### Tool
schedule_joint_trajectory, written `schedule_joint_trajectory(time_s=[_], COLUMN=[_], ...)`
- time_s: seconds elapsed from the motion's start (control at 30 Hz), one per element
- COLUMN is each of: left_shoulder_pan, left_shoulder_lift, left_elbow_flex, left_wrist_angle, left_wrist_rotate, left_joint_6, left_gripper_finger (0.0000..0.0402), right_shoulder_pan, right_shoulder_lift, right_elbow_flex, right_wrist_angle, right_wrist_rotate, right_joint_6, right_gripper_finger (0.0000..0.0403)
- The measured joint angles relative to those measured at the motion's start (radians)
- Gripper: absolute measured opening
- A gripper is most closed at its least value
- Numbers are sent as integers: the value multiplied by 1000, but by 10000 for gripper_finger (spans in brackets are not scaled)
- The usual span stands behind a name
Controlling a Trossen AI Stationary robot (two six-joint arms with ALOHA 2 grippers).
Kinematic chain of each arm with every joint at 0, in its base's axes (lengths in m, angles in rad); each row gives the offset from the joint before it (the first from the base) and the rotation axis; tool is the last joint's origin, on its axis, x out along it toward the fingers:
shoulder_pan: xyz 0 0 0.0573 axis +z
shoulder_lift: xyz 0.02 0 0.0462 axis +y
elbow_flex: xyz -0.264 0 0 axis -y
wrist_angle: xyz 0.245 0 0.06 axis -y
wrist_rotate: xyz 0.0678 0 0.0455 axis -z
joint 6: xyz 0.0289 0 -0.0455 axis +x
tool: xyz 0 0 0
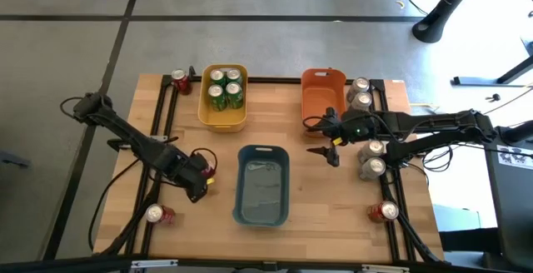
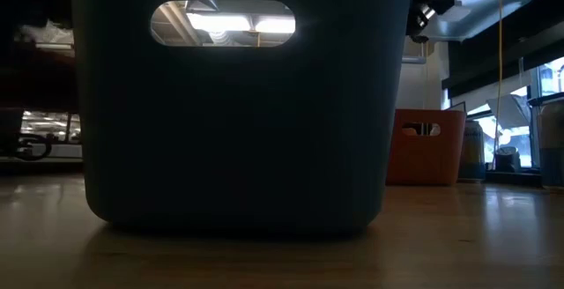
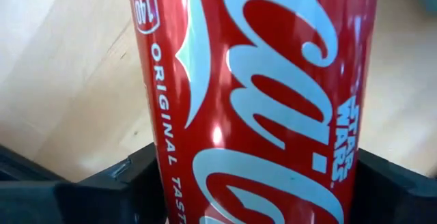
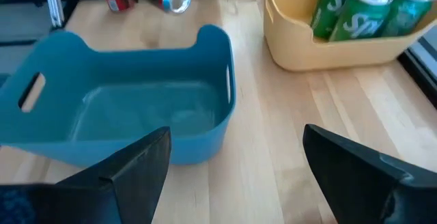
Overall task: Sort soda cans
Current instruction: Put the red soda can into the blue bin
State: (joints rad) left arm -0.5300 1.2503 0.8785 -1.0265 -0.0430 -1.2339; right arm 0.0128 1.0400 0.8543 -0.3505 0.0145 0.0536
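Observation:
My left gripper [image 1: 198, 181] points down over the table's left half, near the blue bin [image 1: 263, 186], shut on a red soda can [image 3: 259, 80] that fills the left wrist view. My right gripper [image 1: 329, 148] hangs open between the orange bin [image 1: 323, 98] and the blue bin, with nothing between its fingers [image 4: 136, 169]. Several green cans [image 1: 225, 90] stand in the yellow bin [image 1: 223, 116]. Silver cans [image 1: 360, 91] [image 1: 372, 161] stand along the right rail. Red cans are at the far left [image 1: 179, 80], near left [image 1: 158, 215] and near right [image 1: 383, 212]. My left gripper pinches the red can's side wall [image 3: 171, 176] between its two fingers, one on each side of the can. The fingers come from above, pointing down. The wooden tabletop shows behind the can; whether the can is clear of the table I cannot tell.
The blue bin [image 4: 136, 108] sits open-topped at the near middle and blocks most of the low view [image 2: 238, 148]. Black rails [image 1: 162, 115] run along the table's left and right sides. Bare wood [image 1: 316, 198] lies between the blue bin and the right rail.

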Motion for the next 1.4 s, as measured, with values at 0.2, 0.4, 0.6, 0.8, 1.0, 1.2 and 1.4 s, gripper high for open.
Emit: schedule_joint_trajectory(time_s=[0.2,0.4,0.6,0.8,1.0,1.2,1.4], left_shoulder_pan=[1,13,78,158,236,292,305], left_shoulder_lift=[0,0,0,0,0,0,0], left_elbow_flex=[180,318,367,368,369,369,369], left_wrist_angle=[-80,-111,-78,45,140,153,154], left_wrist_rotate=[-8,-8,-11,66,127,148,160], left_joint_6=[60,129,227,363,467,514,535], left_gripper_finger=[294,294,294,294,294,294,294], right_shoulder_pan=[0,1,57,120,140,137,138], right_shoulder_lift=[23,111,264,388,481,534,545], right_elbow_flex=[0,-1,0,0,19,98,207], right_wrist_angle=[70,282,583,899,1091,1070,897], right_wrist_rotate=[-7,-74,-138,-119,-108,-101,-112], right_joint_6=[-13,-95,-199,-381,-489,-478,-468], right_gripper_finger=[331,331,331,331,331,331,331])
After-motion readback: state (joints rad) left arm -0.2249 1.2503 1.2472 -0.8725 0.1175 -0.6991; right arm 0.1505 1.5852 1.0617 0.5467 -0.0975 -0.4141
